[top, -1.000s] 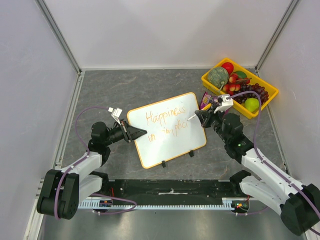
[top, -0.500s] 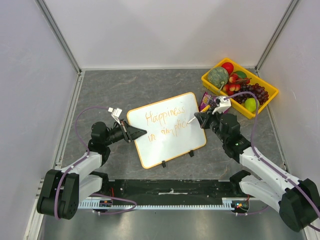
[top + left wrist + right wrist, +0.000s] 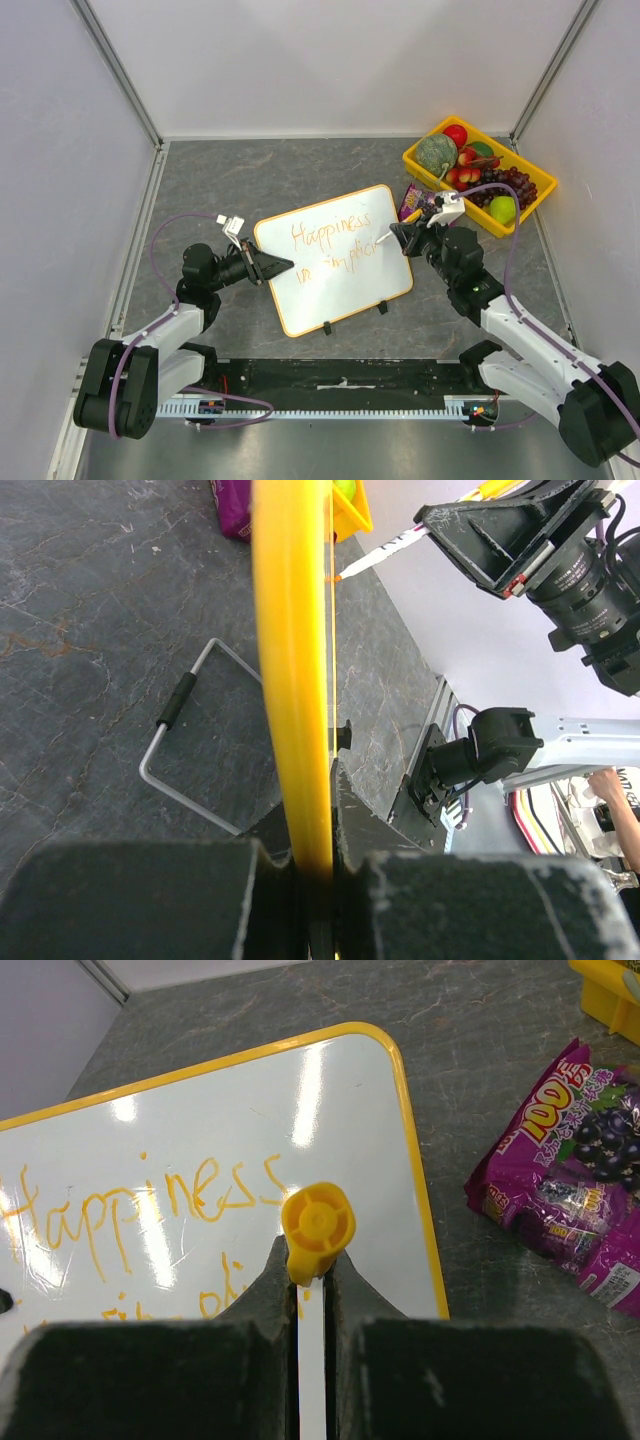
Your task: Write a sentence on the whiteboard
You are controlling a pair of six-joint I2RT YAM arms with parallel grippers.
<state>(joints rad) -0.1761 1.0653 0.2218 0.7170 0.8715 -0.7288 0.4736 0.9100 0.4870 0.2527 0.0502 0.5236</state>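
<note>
At frame centre lay the whiteboard, its left rim clamped by the left gripper. The right gripper pinched a marker at the second line of the sentence; the finishing letters likely needed light, steady strokes.

Whiteboard: mid-tabletop, set askew, between the two arms.
Sentence: on the whiteboard, in two lines, one behind the other.
Left hand: at the whiteboard's left edge, clamped on its rim.
Right hand: at the whiteboard's right edge, gripping a marker whose tip is at the right end of the nearer line.
Snack packet: on the tabletop, just behind the right hand, between whiteboard and tray.
Tray: far right, fruit in it.
</note>
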